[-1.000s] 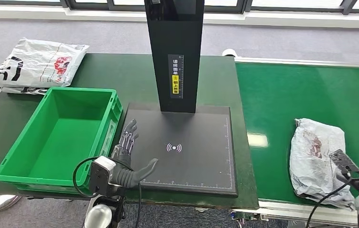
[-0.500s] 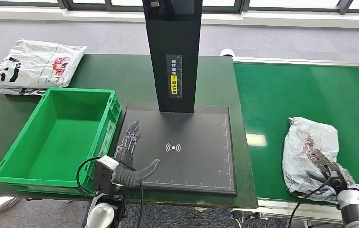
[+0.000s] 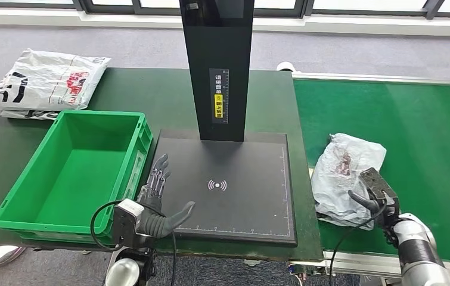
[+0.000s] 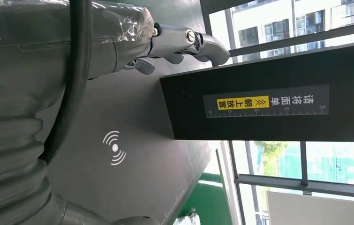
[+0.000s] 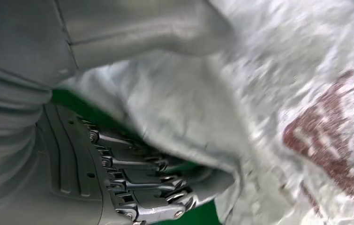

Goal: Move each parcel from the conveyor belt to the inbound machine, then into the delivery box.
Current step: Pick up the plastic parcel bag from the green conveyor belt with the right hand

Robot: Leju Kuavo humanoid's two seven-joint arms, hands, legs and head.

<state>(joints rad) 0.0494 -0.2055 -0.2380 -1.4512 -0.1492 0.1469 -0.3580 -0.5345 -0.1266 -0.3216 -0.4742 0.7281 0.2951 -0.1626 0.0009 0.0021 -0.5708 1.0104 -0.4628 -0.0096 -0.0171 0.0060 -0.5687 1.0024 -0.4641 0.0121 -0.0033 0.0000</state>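
A crumpled white plastic parcel [image 3: 344,173] with a red print lies at the left edge of the green conveyor belt [image 3: 413,125], beside the scanner plate. My right hand [image 3: 374,196] grips its near end; in the right wrist view the fingers [image 5: 142,187] curl under the parcel [image 5: 268,108] and the thumb lies over it. My left hand [image 3: 157,205] rests open over the near left corner of the black inbound machine plate [image 3: 240,196], fingers spread, holding nothing. The left wrist view shows those fingers [image 4: 184,42] over the plate [image 4: 132,154]. The green delivery box [image 3: 73,173] stands empty left of the plate.
The machine's black post [image 3: 218,65] rises at the back of the plate. Another white parcel [image 3: 43,80] lies on the dark table at the far left, behind the box. The table's front edge runs just below my left hand.
My right hand closed on the parcel and carried it left along the belt, up to the edge by the scanner plate. The left hand stayed in place.
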